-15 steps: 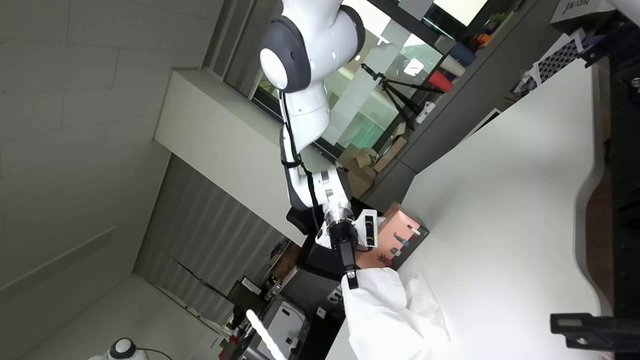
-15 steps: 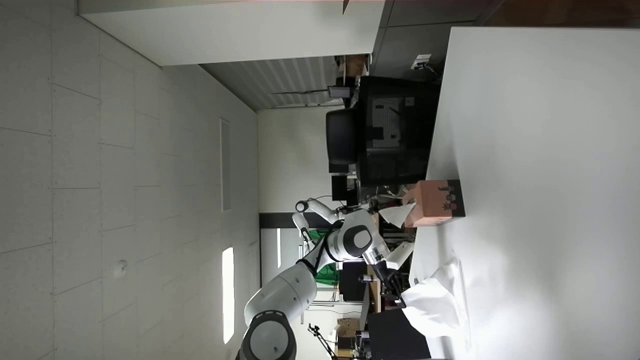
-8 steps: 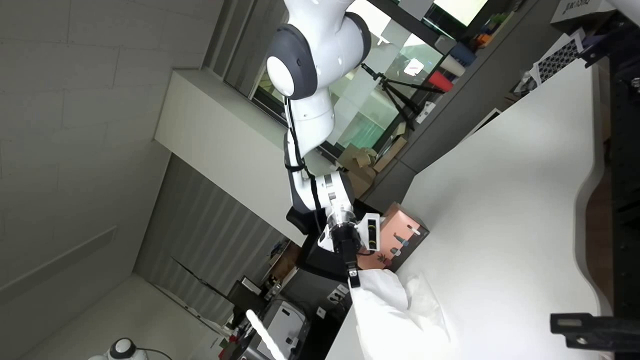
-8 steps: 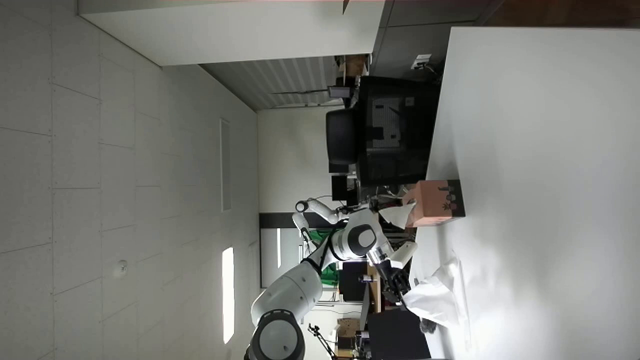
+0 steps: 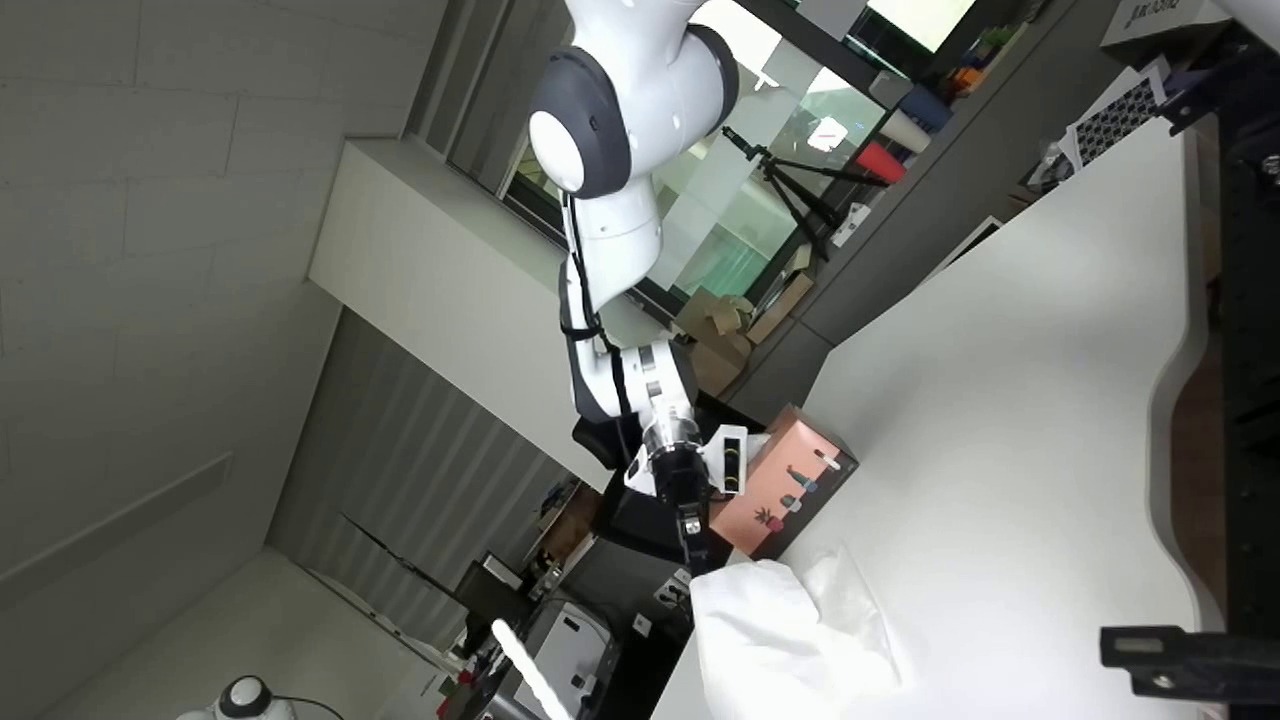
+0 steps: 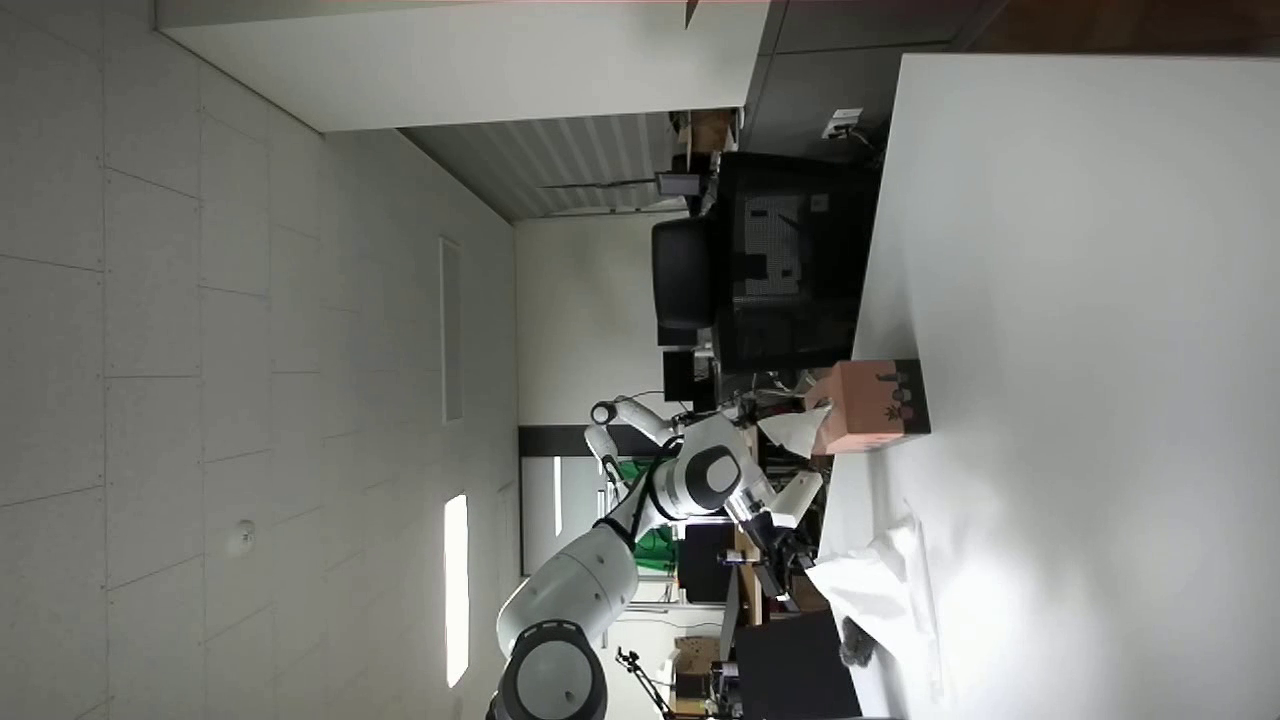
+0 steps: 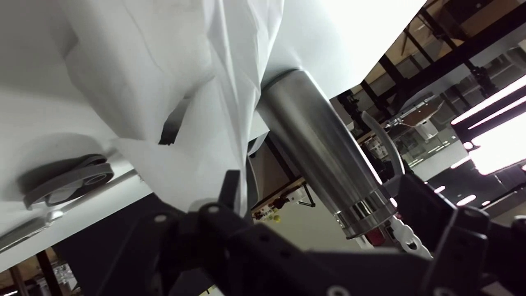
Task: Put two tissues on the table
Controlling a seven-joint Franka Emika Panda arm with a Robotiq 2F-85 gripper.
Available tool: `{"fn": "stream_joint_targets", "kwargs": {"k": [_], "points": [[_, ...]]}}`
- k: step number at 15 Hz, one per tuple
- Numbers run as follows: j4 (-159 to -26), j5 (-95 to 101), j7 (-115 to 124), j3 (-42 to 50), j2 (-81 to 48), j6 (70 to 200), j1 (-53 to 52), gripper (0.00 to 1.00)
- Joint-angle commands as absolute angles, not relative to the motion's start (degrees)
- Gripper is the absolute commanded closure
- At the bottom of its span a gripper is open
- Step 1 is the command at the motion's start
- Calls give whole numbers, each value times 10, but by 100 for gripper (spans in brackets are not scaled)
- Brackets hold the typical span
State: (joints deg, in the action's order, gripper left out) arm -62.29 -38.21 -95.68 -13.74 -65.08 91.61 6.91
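On a smooth white surface (image 5: pixel 1020 430) beneath grey ceiling panels (image 6: pixel 270 330): thin, crumpled white tissues (image 5: pixel 765 640) beside a widely spread end effector (image 7: pixel 319 187) holding nothing.

Tissue (image 7: pixel 218 123) cut off at wrist view's top, hand (image 7: pixel 322 191) at bottom, carton lettering (image 5: pixel 1150 12) unreadable

A robotics lab, a white jointed robot arm (image 5: pixel 615 235) at a white table (image 6: pixel 1080 300), a second robot arm (image 6: pixel 645 420) in the background, a black mesh office chair (image 6: pixel 750 265), a tripod (image 5: pixel 770 165) by glass panes (image 5: pixel 725 262), cardboard boxes (image 5: pixel 715 355)
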Motion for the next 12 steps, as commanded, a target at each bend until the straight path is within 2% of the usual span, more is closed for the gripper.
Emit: {"fn": "stream_joint_targets", "kwargs": {"k": [1,12], "points": [[-630,-366,-953,-132,-625,955,57,0],[-663,-291,-940,-135,-580,1061,31,0]]}}
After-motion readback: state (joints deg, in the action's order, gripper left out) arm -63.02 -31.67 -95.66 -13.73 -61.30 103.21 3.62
